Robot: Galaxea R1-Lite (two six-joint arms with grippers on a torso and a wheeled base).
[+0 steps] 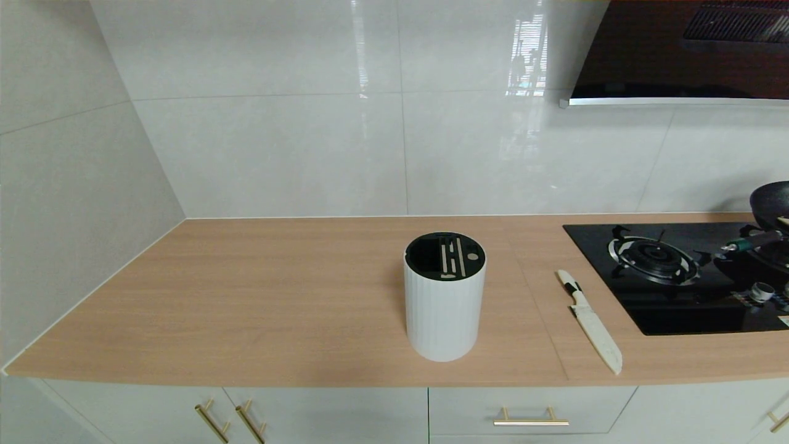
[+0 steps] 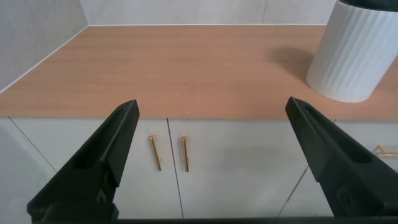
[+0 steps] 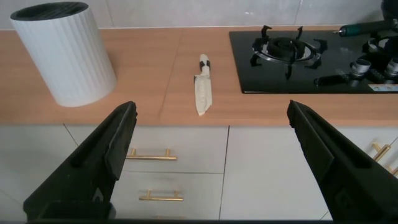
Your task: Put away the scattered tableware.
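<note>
pale wood surface [image 1: 246,296] runs along a grey tiled wall, with white cabinet fronts [image 1: 530,410] and gold handles beneath. white ribbed holder [image 1: 444,308] stands upright near the middle of the surface, its black top cut with slots. knife [image 1: 588,322], cream with a black band at the handle, lies flat on the surface between the holder and the black gas hob [image 1: 678,308]: apart from the holder, just beside the hob's edge, handle toward the wall, tip toward the front edge. dark wok [image 1: 770,206] sits at the hob's right end. left hand [image 2: 211,168] is spread wide with nothing in it, in front of the cabinet doors below the surface edge. right hand [image 3: 211,168] is likewise spread wide and empty, in front of the drawers, facing the knife.
</note>
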